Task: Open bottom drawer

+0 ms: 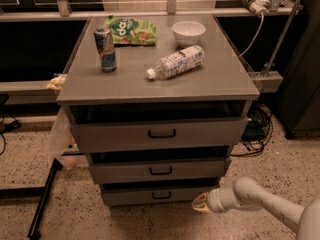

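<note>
3 drawers (160, 134) | 1 can (105, 49), 1 bottle (176, 62), 1 bowl (188, 32) | gripper (196, 203) just right of bottom drawer (145, 196), grip unclear

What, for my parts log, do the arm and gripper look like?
The arm is off-white, smooth rounded tubes with a bulbous joint. The gripper, low by the bottom drawer, is yellowish and tapered. No cables or markings show.

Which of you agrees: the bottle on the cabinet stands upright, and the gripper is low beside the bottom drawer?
Wrong: the camera view shows the bottle lying on its side on the cabinet; the gripper is low beside the bottom drawer.
</note>
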`<action>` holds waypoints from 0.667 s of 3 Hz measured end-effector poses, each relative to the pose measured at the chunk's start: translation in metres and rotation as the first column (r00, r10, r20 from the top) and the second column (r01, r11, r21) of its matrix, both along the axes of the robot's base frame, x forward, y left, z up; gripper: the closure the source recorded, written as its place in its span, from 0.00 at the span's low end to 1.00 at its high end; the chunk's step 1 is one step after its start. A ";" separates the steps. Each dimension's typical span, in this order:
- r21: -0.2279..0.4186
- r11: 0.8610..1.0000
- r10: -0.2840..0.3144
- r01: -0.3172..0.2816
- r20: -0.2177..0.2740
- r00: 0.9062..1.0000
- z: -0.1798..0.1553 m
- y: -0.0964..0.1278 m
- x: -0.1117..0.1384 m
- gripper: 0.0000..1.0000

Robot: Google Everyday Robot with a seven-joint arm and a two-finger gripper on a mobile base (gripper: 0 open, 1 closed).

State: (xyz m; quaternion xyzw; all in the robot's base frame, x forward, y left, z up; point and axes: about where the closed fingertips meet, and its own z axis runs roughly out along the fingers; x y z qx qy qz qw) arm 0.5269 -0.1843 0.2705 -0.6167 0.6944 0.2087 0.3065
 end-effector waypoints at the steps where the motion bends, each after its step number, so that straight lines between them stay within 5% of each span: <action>1: 0.012 1.000 0.001 -0.002 0.016 1.000 -0.016 0.003 0.010 0.58; 2: 0.013 1.000 0.003 -0.003 0.028 1.000 -0.024 0.003 0.017 0.34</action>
